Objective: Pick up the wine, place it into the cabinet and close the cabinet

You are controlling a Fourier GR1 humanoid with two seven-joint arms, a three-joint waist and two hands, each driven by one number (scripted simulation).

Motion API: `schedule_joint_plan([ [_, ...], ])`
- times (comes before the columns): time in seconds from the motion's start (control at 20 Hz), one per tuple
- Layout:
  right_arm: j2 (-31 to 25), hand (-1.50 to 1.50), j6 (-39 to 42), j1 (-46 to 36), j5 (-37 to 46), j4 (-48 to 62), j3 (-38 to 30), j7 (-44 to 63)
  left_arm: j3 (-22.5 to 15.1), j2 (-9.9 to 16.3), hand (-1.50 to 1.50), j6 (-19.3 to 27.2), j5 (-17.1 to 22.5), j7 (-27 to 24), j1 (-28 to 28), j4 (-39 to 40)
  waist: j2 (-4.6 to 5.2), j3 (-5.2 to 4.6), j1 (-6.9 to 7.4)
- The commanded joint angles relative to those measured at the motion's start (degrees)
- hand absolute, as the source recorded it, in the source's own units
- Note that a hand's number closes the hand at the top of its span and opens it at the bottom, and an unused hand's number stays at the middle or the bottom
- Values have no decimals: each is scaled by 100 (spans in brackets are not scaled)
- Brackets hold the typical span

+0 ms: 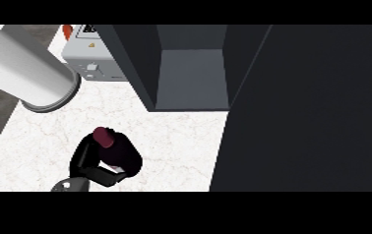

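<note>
**Door hanging open while wine is gripped**

Looming nearest, the open cabinet door (291,110) is filling the right side, exposing the cabinet (190,78) shelf. Below it on the marble counter (174,139), the left hand (105,161) is curling round the dark red wine (104,136), apparently readying it for lifting inside.

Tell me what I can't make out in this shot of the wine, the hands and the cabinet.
Head view only:
- Wine bottle: its dark red top and much of its dark body show; the left hand, curled round it, hides part of the body.
- Right hand: nowhere in the view.
- Cabinet: top cut off by the picture's edge; the open door blocks everything at the right.
- Grey appliance: partly behind the white cylinder and the cabinet; its label is too small to read.
</note>
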Motion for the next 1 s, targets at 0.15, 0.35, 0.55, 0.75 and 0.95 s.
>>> schedule_joint_plan([
  [0.15, -159, -150, -89, 539, 556, -883, 270, -37, -372, -574, 150, 240, 167, 624, 730, -1578, 5, 5, 18],
  [0.35, -506, -150, -46, 928, 300, -1308, 247, -104, -474, -374, 150, 75, 339, 1233, 1007, -2520, -9, 9, -10],
  [0.55, -379, -150, -100, 470, 420, -1113, 100, 284, -1020, -918, 150, 546, 247, 1674, 1395, -3292, 8, -1, 13],
  [0.75, -468, -150, -200, 648, 315, -1274, 115, 76, -1552, -926, 150, 1251, 409, 2347, 1171, -3870, 2, -1, -48],
  [0.95, -485, -150, -92, 690, 231, -1191, 127, -3, -1897, -930, 150, 1989, 294, 2236, 927, -3827, 27, -5, -39],
])
